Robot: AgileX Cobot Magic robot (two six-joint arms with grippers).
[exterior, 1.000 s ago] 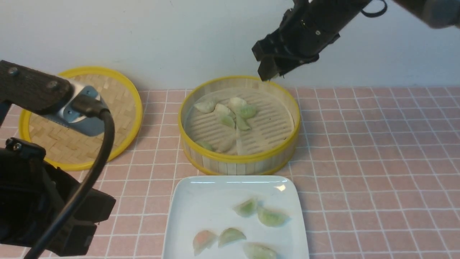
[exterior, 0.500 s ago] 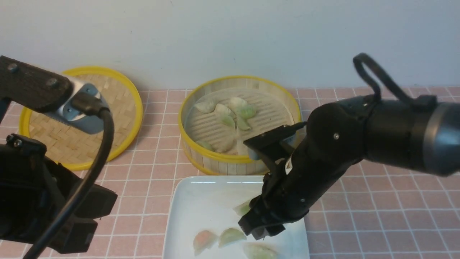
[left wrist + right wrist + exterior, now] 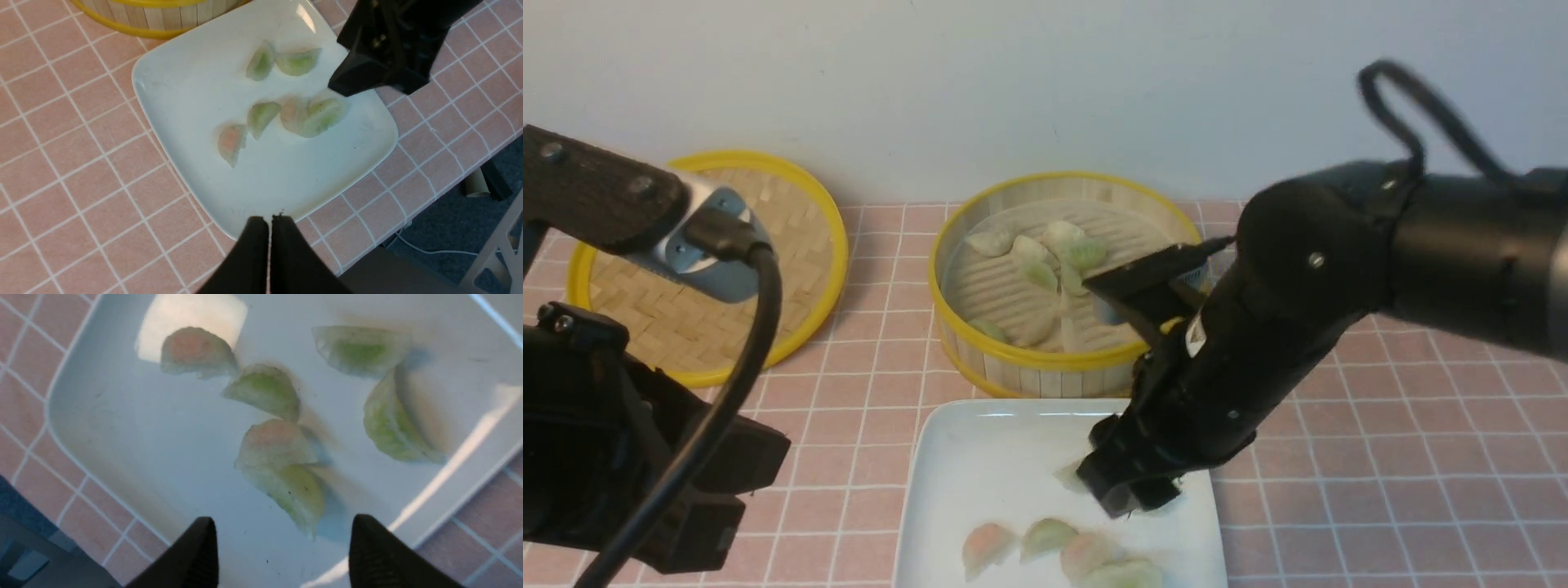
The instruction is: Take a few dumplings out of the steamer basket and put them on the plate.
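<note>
Left claw (image 3: 270,220): shut, tips together, at the plate's left side.
Plate (image 3: 964,465): white, square, on the tiled counter (image 3: 849,482); it carries six dumplings (image 3: 267,391), pink- and green-filled, two of them pressed together.
Right claw (image 3: 284,526): wide, above the plate, its tips apart with white plate showing between them.
Steamer basket (image 3: 1037,380): round bamboo, yellow-rimmed, just beyond the plate; it holds several pale and green dumplings, mostly clustered toward the far side, with others by the near-left wall. The right arm covers part of its right side.
Lid (image 3: 678,327): woven disc, yellow-rimmed, left of the basket, partly hidden by the left arm.
</note>
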